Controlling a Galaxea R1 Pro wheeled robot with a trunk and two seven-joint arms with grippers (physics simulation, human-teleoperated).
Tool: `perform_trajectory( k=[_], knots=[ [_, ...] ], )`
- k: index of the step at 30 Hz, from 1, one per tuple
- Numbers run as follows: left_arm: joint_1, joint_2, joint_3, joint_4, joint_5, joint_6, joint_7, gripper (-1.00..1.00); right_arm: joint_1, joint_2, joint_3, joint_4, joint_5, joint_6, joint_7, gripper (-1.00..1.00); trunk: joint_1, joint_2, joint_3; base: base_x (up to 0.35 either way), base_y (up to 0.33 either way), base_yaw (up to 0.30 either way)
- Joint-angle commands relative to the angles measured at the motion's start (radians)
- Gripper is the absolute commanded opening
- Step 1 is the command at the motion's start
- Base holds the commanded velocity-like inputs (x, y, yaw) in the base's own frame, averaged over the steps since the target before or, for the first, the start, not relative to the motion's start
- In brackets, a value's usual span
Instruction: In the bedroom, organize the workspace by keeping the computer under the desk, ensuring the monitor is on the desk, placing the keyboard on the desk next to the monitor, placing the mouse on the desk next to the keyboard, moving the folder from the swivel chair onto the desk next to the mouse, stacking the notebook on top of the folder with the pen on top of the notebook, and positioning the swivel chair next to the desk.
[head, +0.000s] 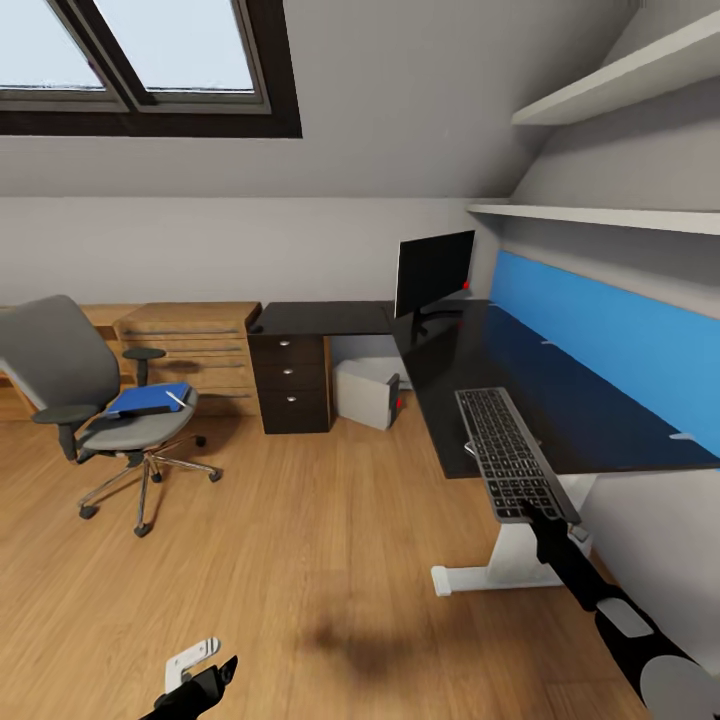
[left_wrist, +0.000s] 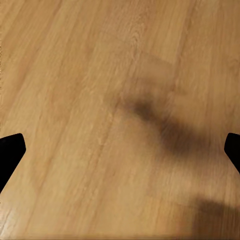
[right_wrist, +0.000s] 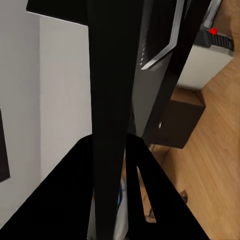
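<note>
While our right tool (head: 522, 512) grips the near end of the keyboard (head: 505, 452), the keyboard is held up above the tabletop (head: 520, 400) with its long axis running away from us, toward the monitor (head: 434, 272), and its near end hangs over the front edge. In the right wrist view the tool's fingers (right_wrist: 107, 165) are pressed against a thin dark slab seen edge-on, which we take for the keyboard, so we judge this tool closed on it. The monitor stands at the far corner of the tabletop, well apart from the keyboard, so the coming move, as we judge it, is a carry along that long axis, forward and a little to the left, until the keyboard sits beside the monitor; the right arm is the nearer one and already lined up with this direction. Our left tool (head: 205, 680) hangs low over the wood floor (left_wrist: 100, 100), with its fingertips wide apart in the left wrist view and nothing between them. The chair (head: 95, 400) stands well to the left, away from the tabletop, with the blue folder (head: 148, 399) on its seat and a thin white thing on the folder, maybe the pen; we cannot tell for sure. The computer (head: 368, 391) sits on the floor under the tabletop, beside the drawers (head: 292, 382). We cannot find the mouse with certainty.
</note>
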Motion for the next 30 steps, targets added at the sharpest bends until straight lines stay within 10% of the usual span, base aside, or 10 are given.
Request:
perform_trajectory(
  k=[1,30],
  knots=[
    [-0.001,0.001,-0.006,0.001,0.010,-0.004,-0.002,1.00,-0.001,0.000,0.000,-0.001,-0.009,0.010,0.004,-1.00,0.000,0.000,-0.001,0.000,0.000,0.000],
    [-0.001,-0.002,-0.007,0.029,0.008,-0.044,-0.002,1.00,-0.001,0.019,0.077,-0.010,-0.002,0.014,0.013,-1.00,0.000,0.000,-0.001,0.000,0.000,0.074]
  ],
)
